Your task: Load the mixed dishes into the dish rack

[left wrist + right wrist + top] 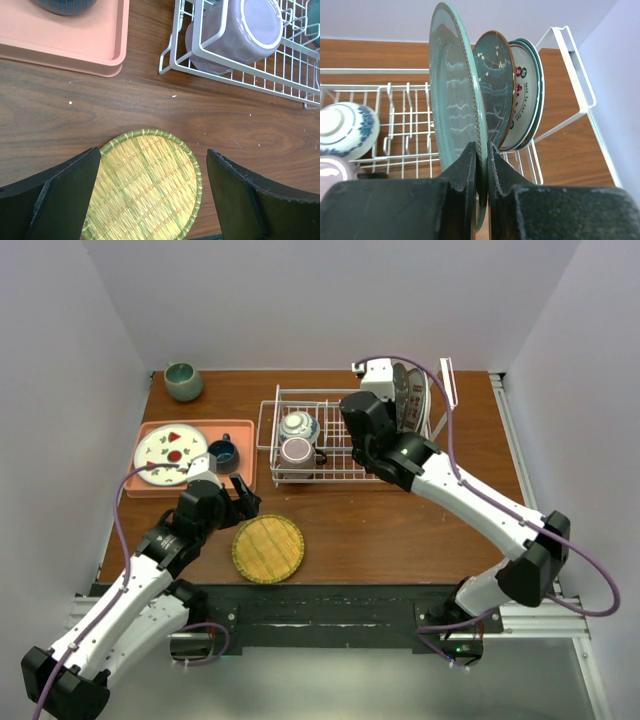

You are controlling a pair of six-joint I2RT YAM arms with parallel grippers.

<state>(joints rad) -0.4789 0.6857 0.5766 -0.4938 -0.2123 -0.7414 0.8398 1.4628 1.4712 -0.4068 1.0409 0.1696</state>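
Three plates (527,95) in dish rack (335,462), right tool (482,150) pinching teal plate (455,100); left tool (152,160) spread over yellow plate (150,195).

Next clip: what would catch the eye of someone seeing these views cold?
First, the right claw pinching the rim of a teal plate, which stands upright at the right end of the dish rack, with a lettered plate standing further along. Then the yellow plate, alone on the table in front of the rack, with the open left claw hovering over it.
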